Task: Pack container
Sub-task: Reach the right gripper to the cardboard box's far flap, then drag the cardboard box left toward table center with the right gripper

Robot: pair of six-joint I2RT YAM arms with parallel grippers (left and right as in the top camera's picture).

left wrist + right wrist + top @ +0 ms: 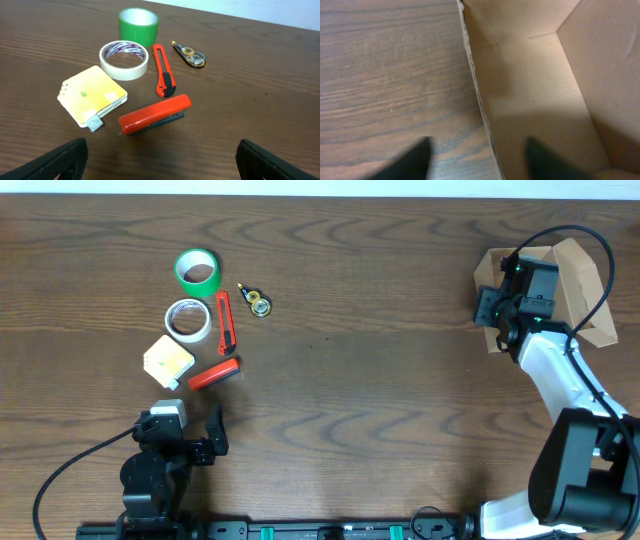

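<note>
The container is a tan cardboard box with its flaps open at the far right; its empty inside fills the right half of the right wrist view. My right gripper is open and straddles the box's left wall, one finger over the table and one inside the box. My left gripper is open and empty near the front left edge. Ahead of it lie a red stapler, a pale yellow note block, a white tape roll, a green tape roll, a red box cutter and a small correction-tape dispenser.
The wooden table lies between the item cluster at left and the box at right. The right arm's black cable loops over the box. The stapler is the item closest to the left gripper.
</note>
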